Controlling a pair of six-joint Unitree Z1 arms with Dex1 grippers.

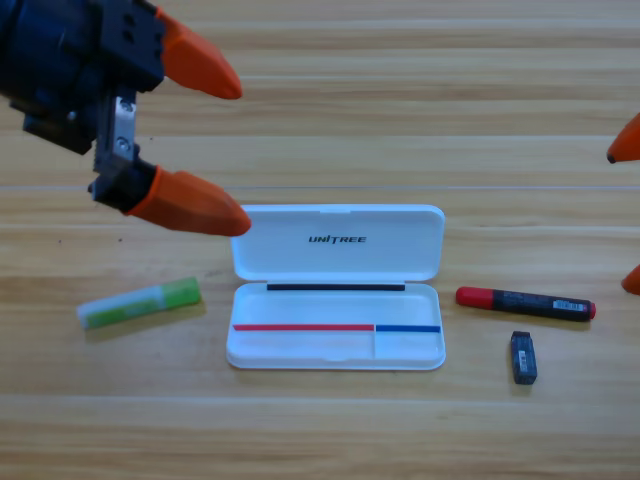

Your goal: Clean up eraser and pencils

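Note:
A white case [338,300] lies open in the middle of the table, lid folded back. The eraser [523,357], a small dark block, rests to the right of the case near its front corner. Of the pencils, the red-capped marker [526,303] with a black barrel lies just right of the case, and the light-green stick [140,303] lies to its left. My left gripper [235,150] hangs large at the upper left, open, with nothing between its orange jaws; its lower jaw tip is close to the lid's left corner. Only two orange tips of my right gripper [626,210] show at the right edge, set apart.
The wooden table [330,430] carries nothing else. The left arm's dark body [60,60] fills the upper left corner.

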